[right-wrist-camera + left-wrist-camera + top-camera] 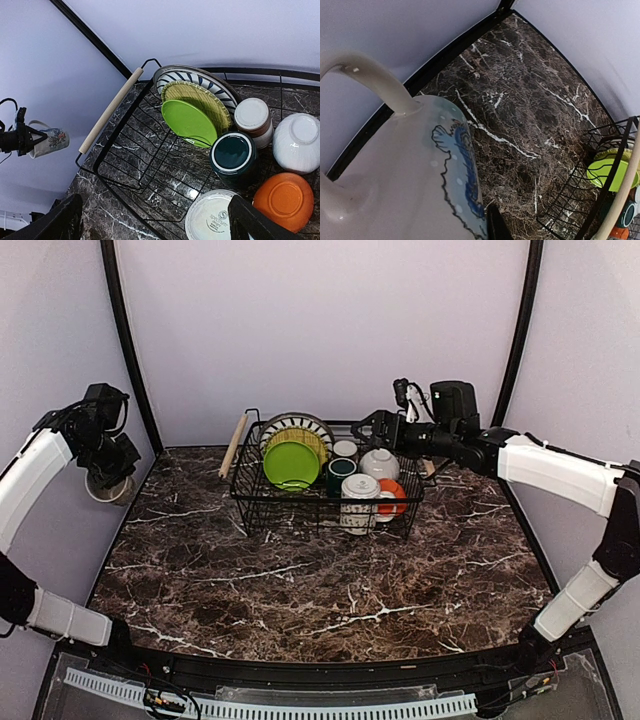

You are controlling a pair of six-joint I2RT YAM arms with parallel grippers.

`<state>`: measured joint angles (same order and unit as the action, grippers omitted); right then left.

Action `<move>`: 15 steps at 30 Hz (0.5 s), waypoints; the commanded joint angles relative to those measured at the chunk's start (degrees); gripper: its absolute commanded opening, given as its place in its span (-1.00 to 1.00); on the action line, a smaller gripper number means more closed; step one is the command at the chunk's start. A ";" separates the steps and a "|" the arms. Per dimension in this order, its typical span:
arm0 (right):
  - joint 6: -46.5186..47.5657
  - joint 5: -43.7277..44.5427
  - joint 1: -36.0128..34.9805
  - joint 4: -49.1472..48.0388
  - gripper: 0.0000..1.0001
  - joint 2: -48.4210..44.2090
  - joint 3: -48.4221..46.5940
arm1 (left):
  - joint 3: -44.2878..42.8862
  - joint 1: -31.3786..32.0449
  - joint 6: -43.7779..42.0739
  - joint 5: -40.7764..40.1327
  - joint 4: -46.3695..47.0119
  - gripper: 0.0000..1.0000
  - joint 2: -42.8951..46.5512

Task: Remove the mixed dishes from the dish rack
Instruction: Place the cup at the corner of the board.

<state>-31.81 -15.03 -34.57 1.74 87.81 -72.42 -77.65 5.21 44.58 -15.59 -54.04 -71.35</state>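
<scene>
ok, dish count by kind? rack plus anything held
Plates: 3 (lime-green plate, yellow plate, blue-striped plate)
Bowls: 2 (white bowl, orange bowl)
Mugs and cups: 4 (dark green mug, pale mug, white-bottomed cup, patterned mug held in the left end effector)
Total: 9, with 8 in the dish rack

I had the top camera high above the near edge of the marble table (300,580), looking down and forward with the whole dish rack (290,510) mid-frame. My left wrist view sat tight against a patterned mug (395,175), with the rack's corner at lower right. My right wrist view looked steeply down into the rack from close, with that mug small at left.
</scene>
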 commanded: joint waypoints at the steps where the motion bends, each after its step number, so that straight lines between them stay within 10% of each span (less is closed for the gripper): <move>1: 2.74 3.95 -1.10 3.72 0.97 -1.07 -2.55 | -2.97 -2.47 10.10 -1.35 -2.33 -0.99 -3.29; 15: 4.32 8.20 -1.64 7.05 0.97 -1.42 -3.08 | -4.54 -10.60 19.47 5.78 1.81 -0.99 -17.64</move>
<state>-28.49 -8.71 -35.75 7.99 87.74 -74.35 -78.96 -3.05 60.80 -9.74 -54.37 -87.13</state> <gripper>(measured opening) 0.986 0.098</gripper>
